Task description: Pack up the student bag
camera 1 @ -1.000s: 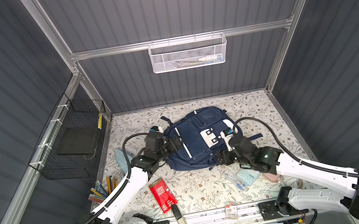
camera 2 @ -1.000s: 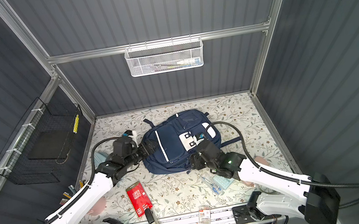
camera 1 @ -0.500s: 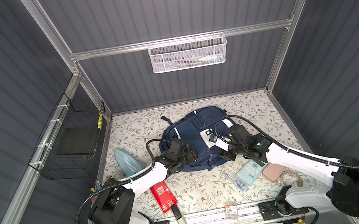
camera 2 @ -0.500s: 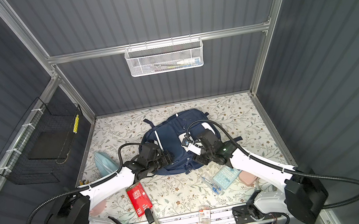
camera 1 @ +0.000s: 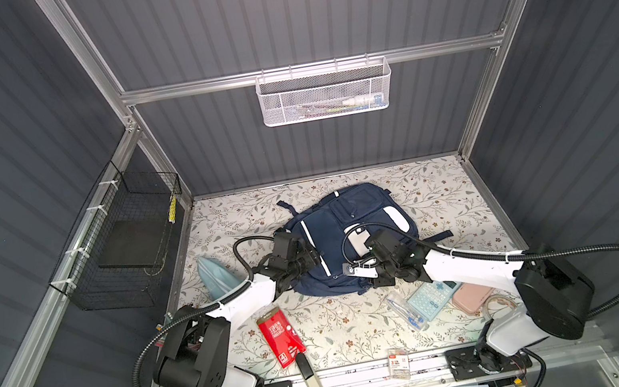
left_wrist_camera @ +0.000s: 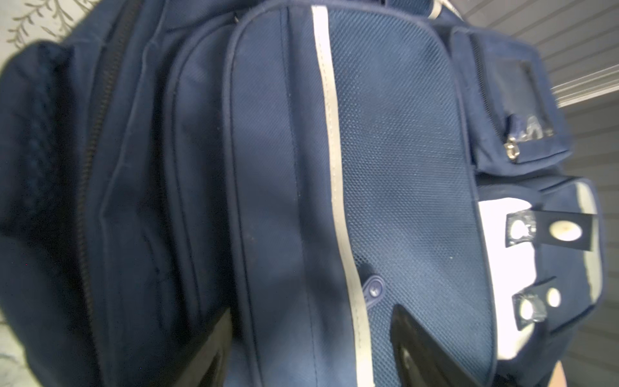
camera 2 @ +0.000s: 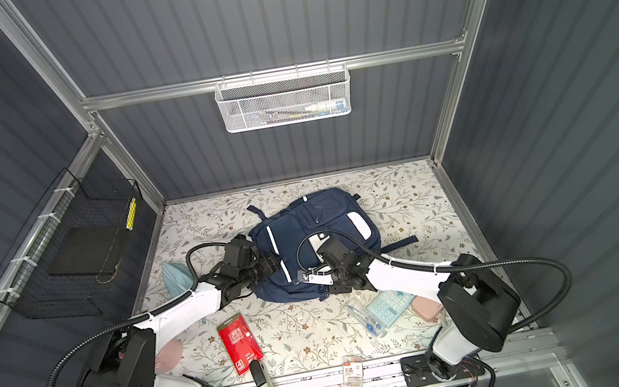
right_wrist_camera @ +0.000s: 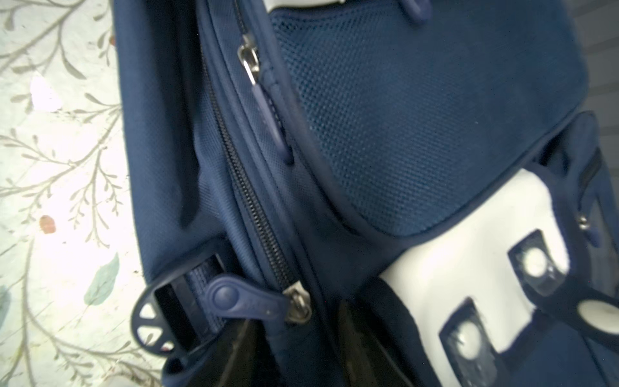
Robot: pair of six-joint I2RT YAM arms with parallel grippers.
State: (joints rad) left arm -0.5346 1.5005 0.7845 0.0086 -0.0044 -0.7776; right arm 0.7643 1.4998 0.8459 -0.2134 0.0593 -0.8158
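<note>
Navy-blue fabric with white reflective stripes and zipped front pockets makes up the large student bag (camera 1: 360, 207), which lies front side up near the middle of the floral-patterned tabletop (camera 1: 446, 189) in both top views (camera 2: 316, 218). The left gripper (camera 1: 312, 259) rests against the bag's left flank. In the left wrist view its black fingers (left_wrist_camera: 418, 345) stand wide apart, unclosed, either side of the mesh-textured front panel crossed by a pale stripe. The right gripper (camera 1: 374, 266) sits on the bag's near right part, beside the white patch with dark dots (right_wrist_camera: 502, 234). In the right wrist view its dark, blurred fingers (right_wrist_camera: 241, 351) flank a ridge of fabric next to a navy rubber zip pull (right_wrist_camera: 241, 301); whether they pinch it I cannot tell. A small light-blue pouch (camera 1: 216, 276) lies left of the bag. A flat red packet (camera 1: 279, 334), a pale-blue calculator (camera 1: 434, 301) and a small pink case (camera 1: 473, 297) lie nearer the front edge, apart from the bag.
</note>
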